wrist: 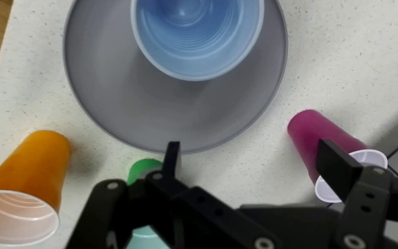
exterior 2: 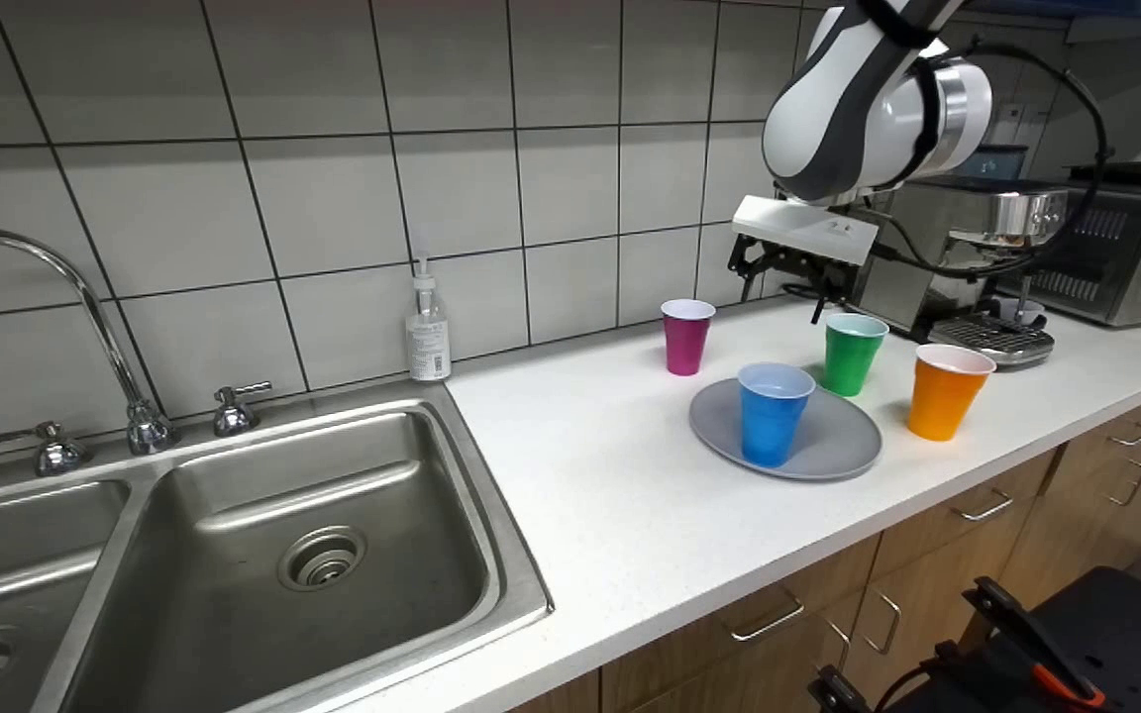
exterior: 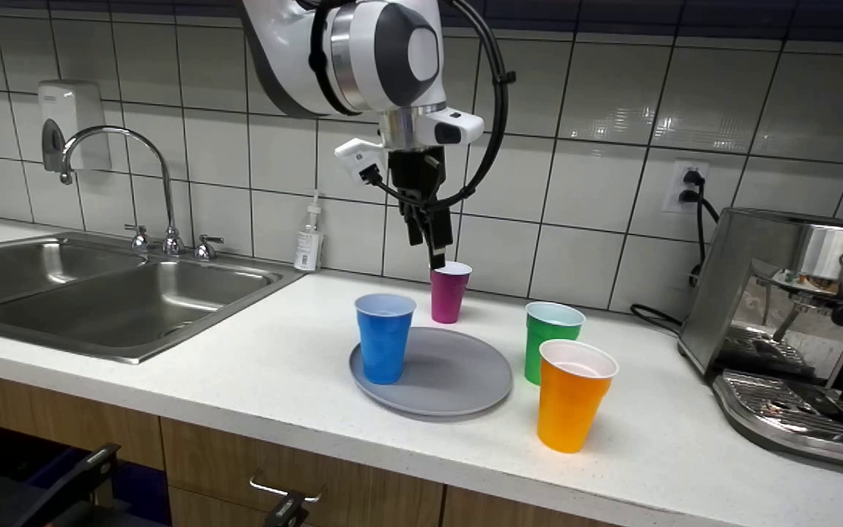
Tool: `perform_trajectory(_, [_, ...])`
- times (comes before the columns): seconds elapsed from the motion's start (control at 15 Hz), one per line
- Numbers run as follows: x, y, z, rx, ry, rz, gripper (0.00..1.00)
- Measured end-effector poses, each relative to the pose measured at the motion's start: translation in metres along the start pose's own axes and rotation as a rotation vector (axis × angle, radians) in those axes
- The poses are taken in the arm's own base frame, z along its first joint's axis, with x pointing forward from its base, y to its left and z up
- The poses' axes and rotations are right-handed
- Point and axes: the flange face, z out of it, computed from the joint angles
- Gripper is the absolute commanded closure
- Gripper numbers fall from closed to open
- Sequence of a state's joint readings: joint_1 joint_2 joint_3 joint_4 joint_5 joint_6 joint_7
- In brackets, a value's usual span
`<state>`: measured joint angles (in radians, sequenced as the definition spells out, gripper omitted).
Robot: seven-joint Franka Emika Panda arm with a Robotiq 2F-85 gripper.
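In wrist view, hides most of green cup (wrist: pixel 139 168), some of magenta cup (wrist: pixel 311 138); crops blue cup (wrist: pixel 195 41). Holds gripper (wrist: pixel 249 147) spread, empty, over speckled countertop (wrist: pixel 344 69), beside tiled wall (exterior 2: pixel 323 213).

We see smooth plastic in the blue cup (exterior: pixel 385 344), green cup (exterior: pixel 547 331), orange cup (exterior: pixel 574 406) and magenta cup (exterior: pixel 449 296), a matt plate (exterior: pixel 458 377), glossy wall tiles (exterior: pixel 608 88), a polished metal tap (exterior 2: pixel 107 332), a satin metal sink (exterior 2: pixel 382 594) and wood-grained drawers (exterior: pixel 348 468).
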<state>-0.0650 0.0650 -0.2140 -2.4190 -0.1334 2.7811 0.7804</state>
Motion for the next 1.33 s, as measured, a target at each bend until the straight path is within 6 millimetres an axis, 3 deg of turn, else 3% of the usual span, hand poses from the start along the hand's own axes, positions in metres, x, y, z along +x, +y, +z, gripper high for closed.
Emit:
perform_trajectory(0.73, [0.043, -0.048, 0.044, -0.024, 0.044, 0.033, 0.00])
perform_trajectory(1.33, [0.064, -0.083, 0.066, -0.039, 0.069, 0.075, 0.00])
